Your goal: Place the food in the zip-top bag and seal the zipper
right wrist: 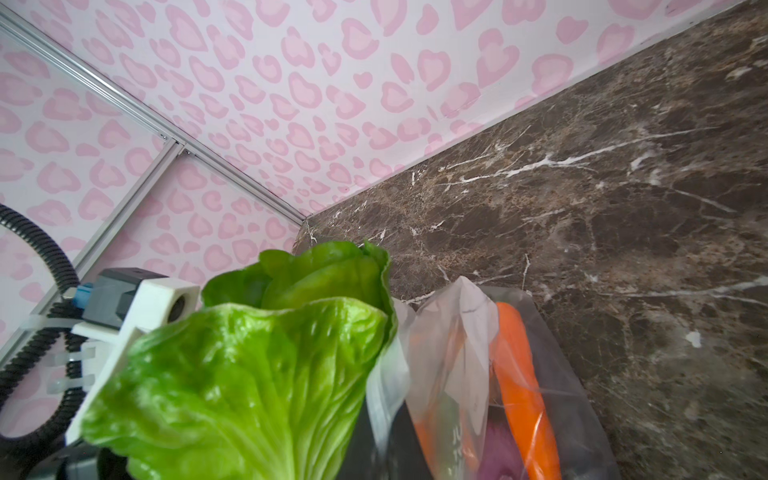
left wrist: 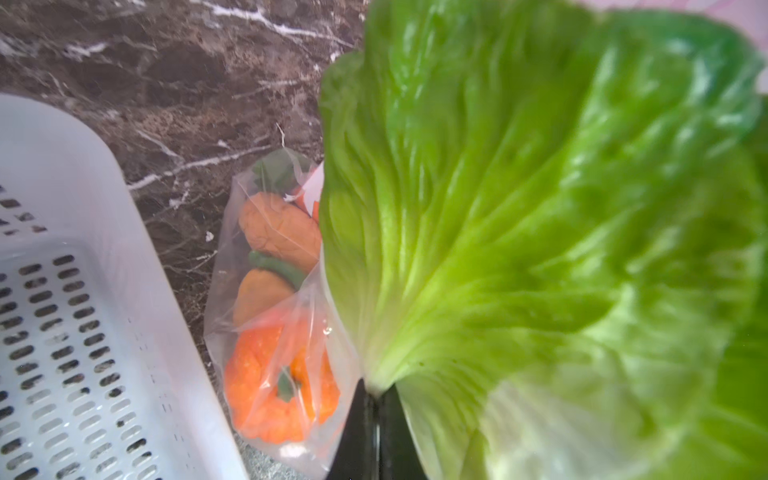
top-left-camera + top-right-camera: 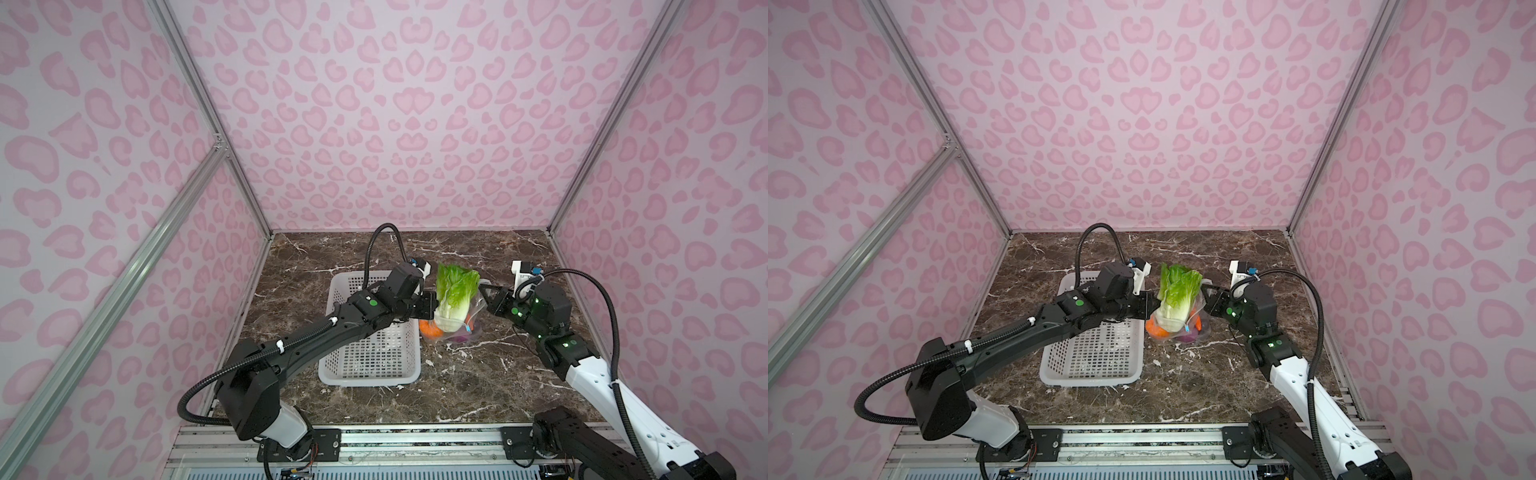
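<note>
On the marble table (image 3: 478,386), just right of one white basket (image 3: 370,380): one zip-top bag (image 3: 478,307), mouth up. Inside it, three orange rounds (image 2: 282,395) counted from the left wrist view, plus one carrot (image 1: 519,374) and one purple onion (image 1: 498,461) from the right wrist view. Standing in the mouth, one lettuce head (image 3: 457,291), pale base down, leaves above the rim. Two grippers, both pressed together: left gripper (image 3: 435,311) pinching the bag's edge, right gripper (image 3: 482,288) pinching the bag's edge. On the mouth edge, one blue slider tab (image 3: 468,330), low on the near side, seen in both top views.
</note>
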Robot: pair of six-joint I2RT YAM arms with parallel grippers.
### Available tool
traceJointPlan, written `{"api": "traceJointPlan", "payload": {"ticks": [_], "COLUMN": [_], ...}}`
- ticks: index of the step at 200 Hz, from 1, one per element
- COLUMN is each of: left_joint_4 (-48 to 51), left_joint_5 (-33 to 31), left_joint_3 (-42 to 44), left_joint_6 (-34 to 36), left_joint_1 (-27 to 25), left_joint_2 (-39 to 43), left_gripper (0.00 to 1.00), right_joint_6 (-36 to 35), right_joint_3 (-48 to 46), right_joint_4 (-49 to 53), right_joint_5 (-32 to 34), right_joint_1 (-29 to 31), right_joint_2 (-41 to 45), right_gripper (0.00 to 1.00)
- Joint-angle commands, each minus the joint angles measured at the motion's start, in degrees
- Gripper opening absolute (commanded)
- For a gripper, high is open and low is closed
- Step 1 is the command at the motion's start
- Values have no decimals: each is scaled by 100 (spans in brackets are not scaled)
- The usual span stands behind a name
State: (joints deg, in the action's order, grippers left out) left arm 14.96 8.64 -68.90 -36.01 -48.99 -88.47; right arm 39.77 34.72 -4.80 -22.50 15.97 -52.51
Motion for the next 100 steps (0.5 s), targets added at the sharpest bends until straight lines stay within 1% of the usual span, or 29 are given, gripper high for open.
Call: {"api": "traceJointPlan", "payload": {"ticks": [1,26,42,51,65,74,77,81,89,100], "left_joint_4": [-81,-14,44,95,217,317,338,371,425,462], "left_joint_5": [-300,-484,-576,-600,-618,-652,-668,-686,-718,-711], "left_joint_3": [116,148,122,93,27,-20,-32,-35,-55,-38], "left_joint_6": [145,257,342,374,372,329,312,290,236,151], "left_joint_1": [-137,-326,-436,-474,-489,-488,-482,-476,-458,-390], "left_joint_2": [-121,-239,-285,-315,-347,-332,-317,-292,-224,-108], "left_gripper": [6,7,11,16,30,35,40,44,49,51], "right_joint_6": [-109,-69,17,16,-17,-43,-52,-57,-81,-96], "right_joint_3": [-203,-546,-733,-773,-761,-736,-734,-732,-729,-716], "right_joint_4": [-300,-478,-599,-578,-469,-406,-386,-351,-303,-260], "right_joint_5": [-166,-79,81,145,185,193,200,204,228,245], "right_joint_1": [7,21,34,32,27,32,32,34,22,30], "right_joint_2": [19,163,277,331,372,380,388,391,395,400], "right_gripper": [0,0,0,0,0,0,0,0,0,0]}}
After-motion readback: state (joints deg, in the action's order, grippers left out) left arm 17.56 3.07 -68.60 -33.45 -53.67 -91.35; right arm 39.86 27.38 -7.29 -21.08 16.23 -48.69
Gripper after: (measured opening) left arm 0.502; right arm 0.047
